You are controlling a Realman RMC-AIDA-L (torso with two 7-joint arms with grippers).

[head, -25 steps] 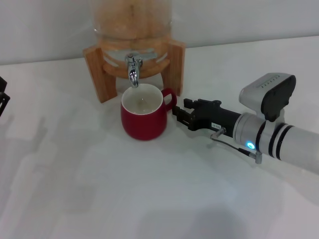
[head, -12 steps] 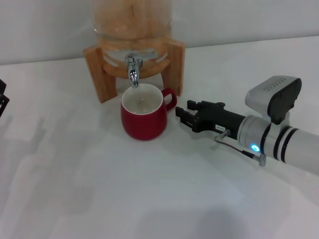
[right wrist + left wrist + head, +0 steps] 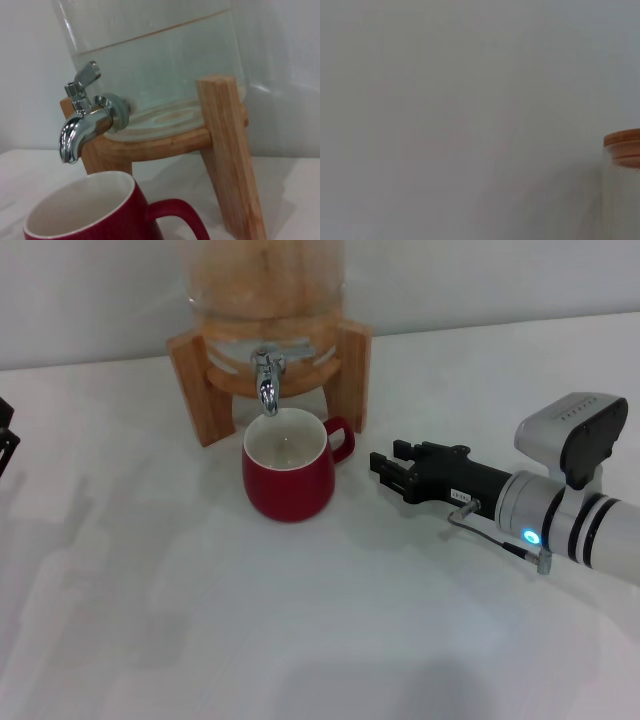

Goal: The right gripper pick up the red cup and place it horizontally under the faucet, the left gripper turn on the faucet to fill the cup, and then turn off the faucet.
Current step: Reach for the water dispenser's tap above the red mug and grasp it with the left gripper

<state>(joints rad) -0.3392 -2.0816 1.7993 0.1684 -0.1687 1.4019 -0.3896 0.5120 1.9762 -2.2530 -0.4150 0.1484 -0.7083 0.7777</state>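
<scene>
A: Where did the red cup [image 3: 288,474] stand?

B: Upright on the white surface [image 3: 300,620], right below the spout of the faucet [image 3: 267,379], its white inside facing up and its handle turned toward the robot's right side. Behind the cup was the wooden stand [image 3: 205,390] carrying the glass jar [image 3: 265,280].

A: And the right gripper [image 3: 392,468]?

B: Low over the surface, on the handle side of the cup, clear of it with a strip of bare surface between. Its jaws pointed at the handle, parted a little and holding nothing.

A: How much open room was around the cup?

B: Plenty in front and on its left side, where the surface lay bare. Behind, the cup sat close to the stand's two legs, so that side was tight.

A: The left gripper [image 3: 5,440]?

B: Only a dark sliver at the far edge of the head view, well away from the cup on its left. I couldn't tell how its jaws stood.

A: Did the wrist views add anything?

B: The right wrist view showed the faucet's lever tilted up and back and water standing in the jar, which the head view did not. The left wrist view showed only a plain wall and a bit of the jar's wooden lid [image 3: 623,145].
</scene>
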